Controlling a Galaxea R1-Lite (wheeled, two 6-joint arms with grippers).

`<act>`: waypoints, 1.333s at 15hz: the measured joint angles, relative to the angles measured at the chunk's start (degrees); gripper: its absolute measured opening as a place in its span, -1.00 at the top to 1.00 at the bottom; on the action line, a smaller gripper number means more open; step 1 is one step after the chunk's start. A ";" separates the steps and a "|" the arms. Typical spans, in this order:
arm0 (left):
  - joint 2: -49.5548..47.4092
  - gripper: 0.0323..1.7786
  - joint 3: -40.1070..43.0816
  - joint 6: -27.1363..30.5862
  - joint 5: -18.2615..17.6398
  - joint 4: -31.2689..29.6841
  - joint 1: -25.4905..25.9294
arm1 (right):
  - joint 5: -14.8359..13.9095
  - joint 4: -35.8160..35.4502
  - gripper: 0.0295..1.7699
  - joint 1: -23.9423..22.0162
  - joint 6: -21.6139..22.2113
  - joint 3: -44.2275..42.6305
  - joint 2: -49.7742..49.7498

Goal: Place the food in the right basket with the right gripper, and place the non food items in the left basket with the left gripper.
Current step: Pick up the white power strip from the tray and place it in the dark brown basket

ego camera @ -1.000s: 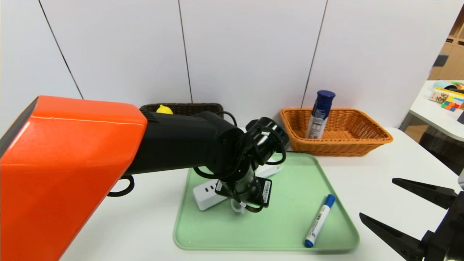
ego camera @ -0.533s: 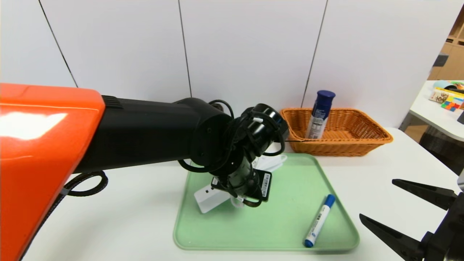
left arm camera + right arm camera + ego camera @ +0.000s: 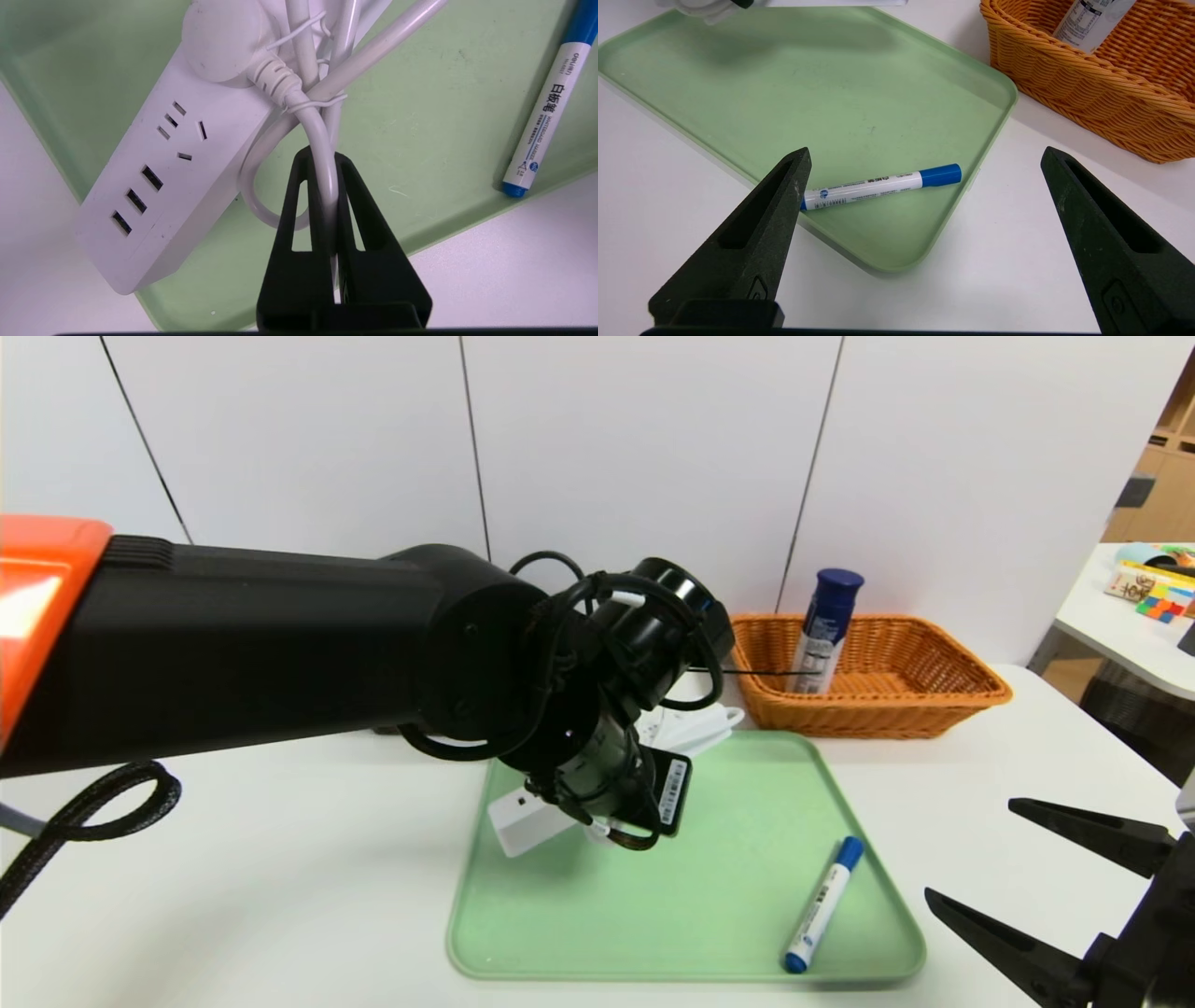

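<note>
Step in hand: left gripper [image 3: 322, 186], jaws clamped on the power strip's cord [image 3: 322, 154], lifted the power strip [image 3: 523, 817] at the tray's [image 3: 747, 896] 10 o'clock. Right gripper [image 3: 920, 242] parked, jaws apart. Next: carry toward the hidden left basket.

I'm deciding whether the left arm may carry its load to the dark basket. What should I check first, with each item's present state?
1. left gripper shut on the power strip's cord: ok.
2. power strip tilted, one end raised off the green tray: ok.
3. Grip on body rather than cord: not ok.
4. marker apart from load: ok.
5. Left basket visible: cannot tell.
6. right gripper open, off to the side: ok.
</note>
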 joint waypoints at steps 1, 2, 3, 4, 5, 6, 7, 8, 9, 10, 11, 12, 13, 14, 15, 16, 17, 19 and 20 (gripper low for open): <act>-0.83 0.91 0.09 1.27 0.09 -0.06 -0.20 | 0.04 0.00 -0.92 0.00 -0.02 0.00 0.04; -1.76 0.91 0.13 2.73 0.59 -0.09 -0.44 | 0.09 0.00 -0.92 0.00 -0.02 0.00 0.06; -2.73 0.91 0.18 4.45 1.40 -0.09 -0.74 | 0.12 0.04 -0.92 0.00 0.00 0.00 0.06; -3.68 0.91 0.18 6.01 1.85 -0.12 -1.07 | 0.12 0.04 -0.92 0.00 0.00 0.00 0.11; -4.62 0.91 0.13 7.42 2.04 -0.15 -1.43 | 0.17 0.04 -0.92 0.00 0.00 0.00 0.15; -5.69 0.91 0.09 9.30 2.05 -0.15 -1.68 | 0.20 0.06 -0.92 0.00 0.00 0.01 0.17; -6.69 0.91 0.05 11.31 2.07 -0.22 -1.82 | 0.26 0.06 -0.92 0.00 0.00 0.01 0.22; -7.58 0.91 0.05 13.02 2.05 -0.28 -1.84 | 0.28 0.09 -0.92 0.00 0.00 0.01 0.24; -8.68 0.91 0.05 15.19 2.10 -0.37 -1.84 | 0.28 0.09 -0.92 0.00 0.00 0.04 0.26; -9.69 0.91 0.05 17.70 2.07 -0.52 -1.84 | 0.28 0.06 -0.92 0.00 0.00 0.09 0.28; -10.72 0.91 0.05 20.19 2.04 -0.56 -1.82 | 0.28 0.06 -0.92 0.00 0.00 0.15 0.28; -11.74 0.91 0.02 22.66 1.88 -0.59 -1.55 | 0.28 0.04 -0.92 0.00 0.00 0.30 0.28; -12.64 0.91 0.13 25.10 1.63 -0.50 -1.07 | 0.26 0.04 -0.92 0.00 0.00 0.39 0.28; -13.51 0.91 0.28 27.64 1.07 -0.37 -0.24 | 0.23 0.04 -0.92 0.00 0.00 0.45 0.28; -14.47 0.91 0.49 30.45 -0.02 -0.34 0.91 | 0.23 0.00 -0.92 0.01 0.00 0.45 0.28; -15.26 0.91 0.60 32.94 -0.66 -0.37 2.01 | 0.22 0.00 -0.92 0.04 -0.02 0.56 0.28; -15.92 0.91 0.61 35.22 -0.88 -0.45 3.25 | 0.20 0.00 -0.92 0.04 0.00 0.72 0.28; -16.79 0.91 0.55 39.19 -1.49 -0.61 6.31 | 0.23 0.00 -0.92 0.04 -0.02 0.83 0.28; -17.03 0.91 0.38 40.74 -2.34 -0.66 7.97 | 0.23 -0.02 -0.92 0.06 -0.02 0.85 0.28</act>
